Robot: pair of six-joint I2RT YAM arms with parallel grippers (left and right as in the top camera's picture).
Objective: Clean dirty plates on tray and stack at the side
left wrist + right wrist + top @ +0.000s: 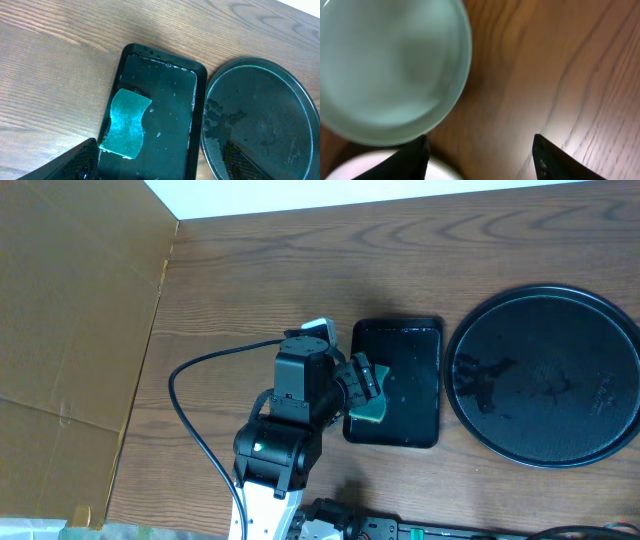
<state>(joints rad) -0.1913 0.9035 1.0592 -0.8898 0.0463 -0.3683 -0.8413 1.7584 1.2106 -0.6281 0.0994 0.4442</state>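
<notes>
Left of the tray [560, 350], the left pincer [368, 385] hangs spread over a sponge [126, 122]. The right pincer [482, 160], also spread, hovers by a plate [390, 65] on the tabletop [545, 60]; how that lies from the tray, I can't tell.

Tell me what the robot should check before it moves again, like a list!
1. Round tray has no plates on it: ok, only wet streaks.
2. Sponge lies in the small rectangular tray: ok.
3. Left pincer open and empty: ok.
4. Right pincer open, nothing between its fingers: ok.
5. All three plates stacked neatly: cannot tell; the right wrist view shows only one blurry plate and a second plate at the picture's edge.
6. Plates wiped clean: cannot tell, too blurry.
</notes>
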